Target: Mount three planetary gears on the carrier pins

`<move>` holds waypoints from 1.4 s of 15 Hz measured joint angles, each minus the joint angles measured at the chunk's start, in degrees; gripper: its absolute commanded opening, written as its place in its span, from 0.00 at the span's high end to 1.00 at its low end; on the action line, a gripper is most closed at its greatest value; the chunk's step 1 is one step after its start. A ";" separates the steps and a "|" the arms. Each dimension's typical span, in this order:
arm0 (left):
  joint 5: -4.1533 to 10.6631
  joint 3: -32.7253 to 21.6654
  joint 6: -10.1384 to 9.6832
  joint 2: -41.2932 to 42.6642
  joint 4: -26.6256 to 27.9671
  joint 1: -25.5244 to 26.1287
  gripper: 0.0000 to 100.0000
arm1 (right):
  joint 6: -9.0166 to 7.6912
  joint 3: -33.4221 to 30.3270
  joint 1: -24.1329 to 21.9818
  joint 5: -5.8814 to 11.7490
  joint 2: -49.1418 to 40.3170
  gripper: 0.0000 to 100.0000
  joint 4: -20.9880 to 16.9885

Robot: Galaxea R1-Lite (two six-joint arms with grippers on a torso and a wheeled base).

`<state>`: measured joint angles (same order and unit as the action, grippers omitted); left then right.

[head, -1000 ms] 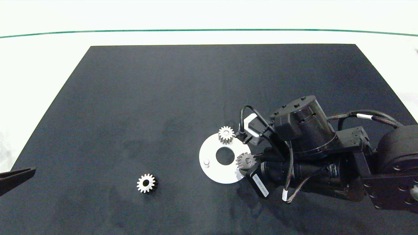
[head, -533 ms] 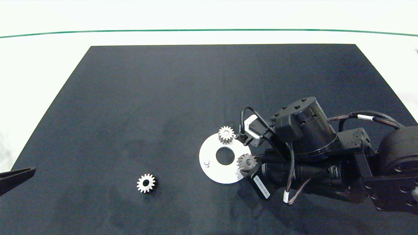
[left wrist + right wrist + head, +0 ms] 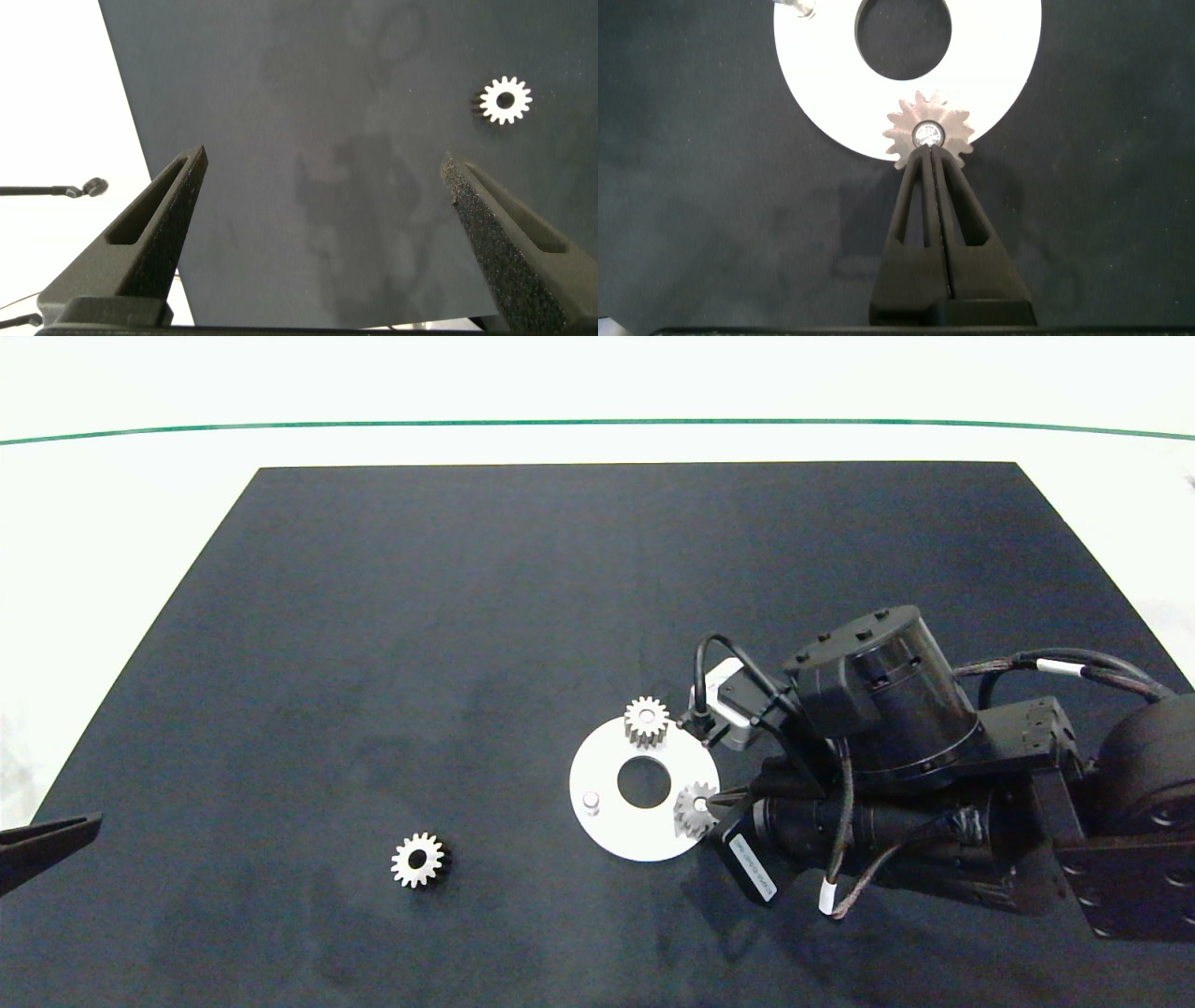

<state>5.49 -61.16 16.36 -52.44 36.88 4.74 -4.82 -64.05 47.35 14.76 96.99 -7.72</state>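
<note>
The right gripper (image 3: 931,154) has its two fingers pressed together with no gap, tips resting on top of a planetary gear (image 3: 928,136) that sits over a carrier pin at the near-right edge of the white disc (image 3: 597,775). A second gear (image 3: 646,720) sits on the pin at the disc's far edge, one bare pin (image 3: 590,800) stands on the disc's left side, and the third gear (image 3: 417,860) lies flat on the black mat (image 3: 420,644), well apart to the left. The left gripper (image 3: 322,177) hangs with its fingers spread wide over the mat's left edge, holding nothing.
</note>
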 measured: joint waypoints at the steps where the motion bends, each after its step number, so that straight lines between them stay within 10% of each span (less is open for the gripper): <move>1: 0.00 0.00 -0.05 -0.01 -0.05 0.00 0.00 | 0.02 0.18 0.00 0.01 -0.41 0.96 -0.02; 8: -0.37 0.00 -2.69 -1.90 -2.49 -0.04 0.00 | -0.09 8.73 -0.63 0.22 -18.98 0.96 -0.72; 9: -0.41 0.28 -4.66 -2.13 -2.71 0.49 0.00 | -0.02 10.08 -0.90 0.22 -22.69 0.00 -0.82; 21: 0.73 5.66 -12.86 -15.19 -16.62 23.89 0.00 | -5.71 16.90 -2.21 0.17 -45.56 0.00 -3.69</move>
<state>6.22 -55.50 3.50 -67.63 20.26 28.64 -10.52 -47.15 45.14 14.93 51.43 -11.41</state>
